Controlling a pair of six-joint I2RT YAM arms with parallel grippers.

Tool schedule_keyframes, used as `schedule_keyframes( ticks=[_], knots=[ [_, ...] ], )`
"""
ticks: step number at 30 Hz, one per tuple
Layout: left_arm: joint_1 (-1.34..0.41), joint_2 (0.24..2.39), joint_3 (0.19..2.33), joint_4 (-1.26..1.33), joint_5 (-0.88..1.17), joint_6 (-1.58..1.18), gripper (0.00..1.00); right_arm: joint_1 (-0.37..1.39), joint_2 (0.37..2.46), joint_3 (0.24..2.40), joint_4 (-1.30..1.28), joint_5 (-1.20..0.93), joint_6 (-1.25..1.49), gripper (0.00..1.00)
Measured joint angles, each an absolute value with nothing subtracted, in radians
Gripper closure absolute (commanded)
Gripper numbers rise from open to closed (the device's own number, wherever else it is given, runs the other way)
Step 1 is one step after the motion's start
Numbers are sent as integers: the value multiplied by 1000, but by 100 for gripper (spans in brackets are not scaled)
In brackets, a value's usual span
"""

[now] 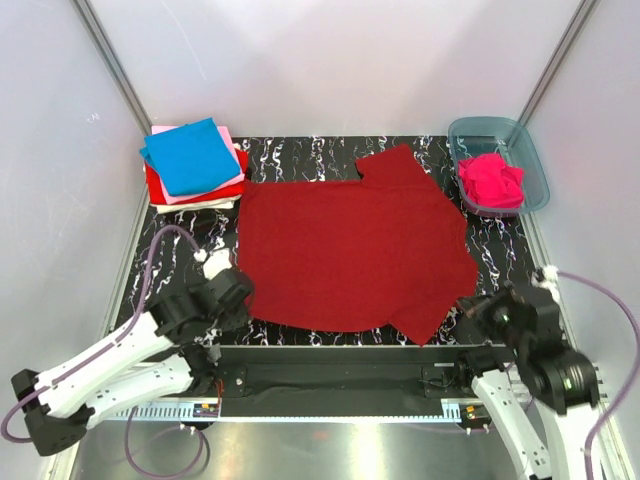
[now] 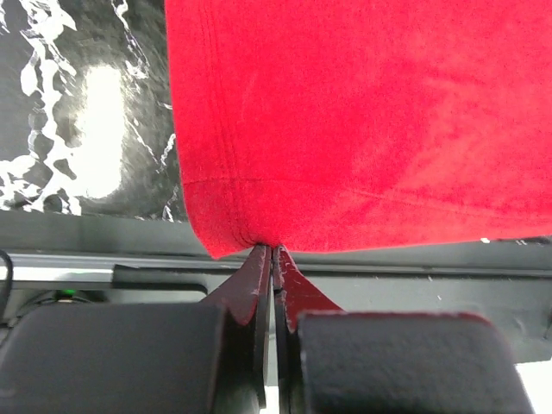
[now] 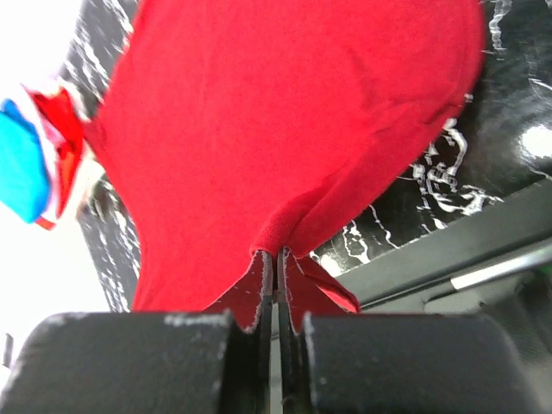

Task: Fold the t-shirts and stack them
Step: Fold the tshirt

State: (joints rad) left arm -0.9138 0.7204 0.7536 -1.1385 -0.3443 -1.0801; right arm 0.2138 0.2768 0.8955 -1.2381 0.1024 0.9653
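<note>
Both hands are pinched shut on cloth: the left hand [image 2: 272, 250] nips the near-left corner of the dark red t-shirt [image 1: 350, 250], the right hand [image 3: 278, 253] its near-right edge. It lies spread flat mid-bench [image 1: 300, 155], so I'd call this the first fold. Next, both corners need lifting and carrying over together, evenly. Count: one dark red, one hot pink shirt [image 1: 490, 180] in the tub [image 1: 535, 170], four folded layers showing in the far-left stack [image 1: 192, 160].
</note>
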Motion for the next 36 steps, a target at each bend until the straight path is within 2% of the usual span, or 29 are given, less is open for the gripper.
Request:
schedule_keyframes(
  ticks=[5, 12, 16, 26, 36],
  knots=[
    [-813, 853, 802, -1087, -311, -975, 98, 214, 539, 897, -1111, 57, 873, 100],
    [-522, 970, 815, -976, -195, -770, 100, 214, 846, 953, -960, 68, 738, 100],
    [-424, 1063, 831, -930, -150, -679, 100, 214, 990, 968, -855, 70, 684, 100],
    [-285, 1295, 907, -829, -51, -545, 100, 208, 1335, 1188, -737, 110, 570, 100],
    [-208, 1473, 997, -783, 7, -477, 100, 155, 1562, 1344, -706, 110, 488, 100]
  ],
)
